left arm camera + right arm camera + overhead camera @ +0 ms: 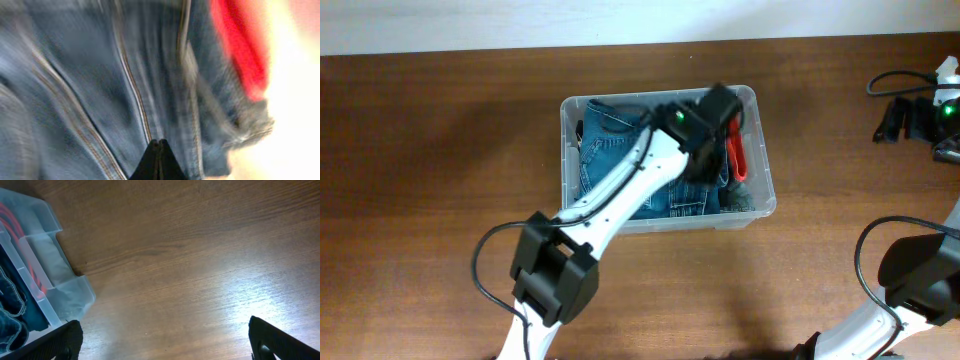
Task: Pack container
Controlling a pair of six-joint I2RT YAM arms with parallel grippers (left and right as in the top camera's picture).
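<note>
**Left pincer closed over the denim, container half hidden beneath the arm**

The left pincer [159,156] has its two tips pressed together into one dark point, with nothing showing between them. Right below that point lies blue denim [90,95], seamed and folded. The wrist view is smeared, so I cannot tell whether the tips touch the cloth or hang just above it. Off to one side of the tips is a red thing [240,45], too blurred to name.

Both sit inside the container [670,224], whose clear walls surround them on every side. It stands on the tabletop [200,255].

As a judgement, the container is light, thin-walled plastic: stiff at the rolled rim, springy in the flat sides, and smooth enough to slide if pushed. The rim, or the stepped lip at a short end, looks like the surest hold, and pinching mid-wall would likely just bow it. The denim is soft and bulky and will probably puff back up, so it wants pressing flat, not pinching.

Farther out, the right pincer [164,332] is spread wide and empty over bare wood. A corner of the container lies just off to its side.
</note>
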